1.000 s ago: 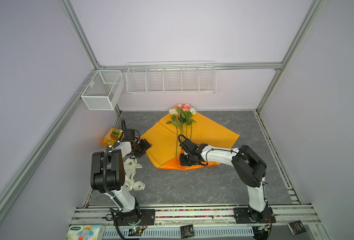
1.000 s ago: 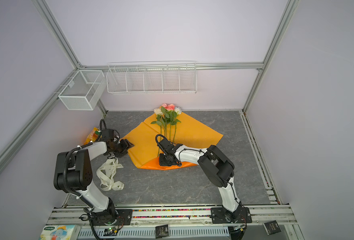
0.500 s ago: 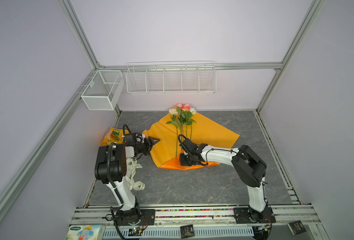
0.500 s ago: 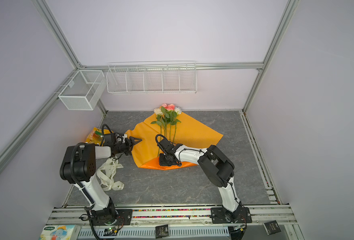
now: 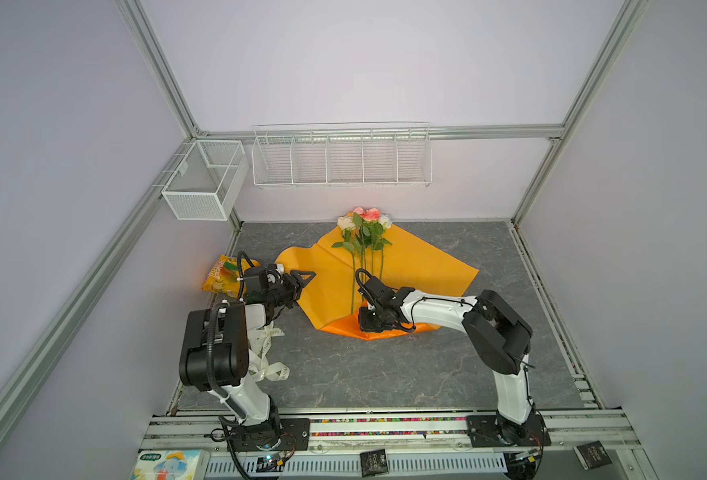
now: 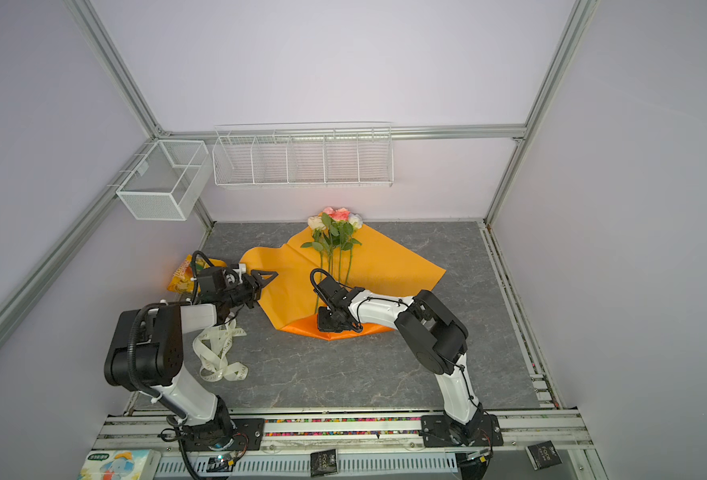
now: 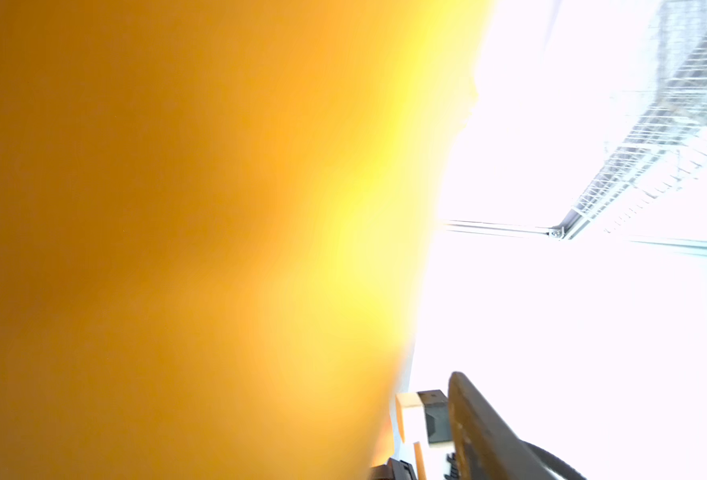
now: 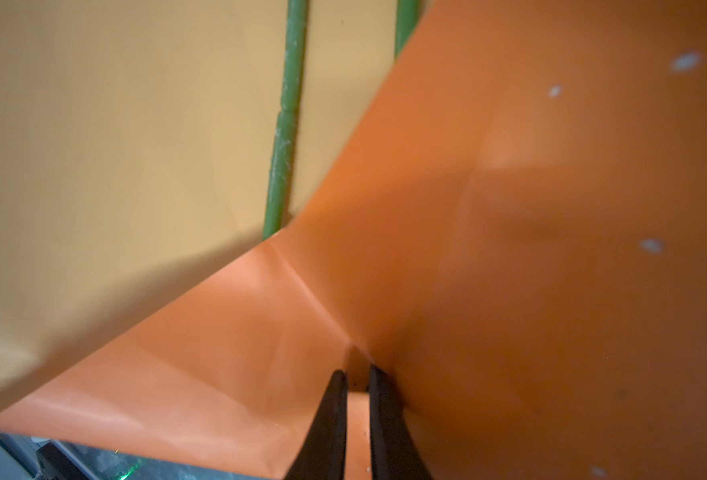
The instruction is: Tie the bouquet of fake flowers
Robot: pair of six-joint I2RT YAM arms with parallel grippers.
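Well, the bouquet of fake flowers lies on the orange paper, midway along the back edge of the bench. The right end effector pinches the paper's folded near corner, jaws narrow. The left end effector sits at the paper's left edge; I cannot tell its grip.

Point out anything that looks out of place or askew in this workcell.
A yellow snack bag lies by the left wall, unrelated to the flowers. The cream ribbon sits in a loose tangle by the left arm. The orange paper is not flat: its near corner is folded over the stem ends of the bouquet.
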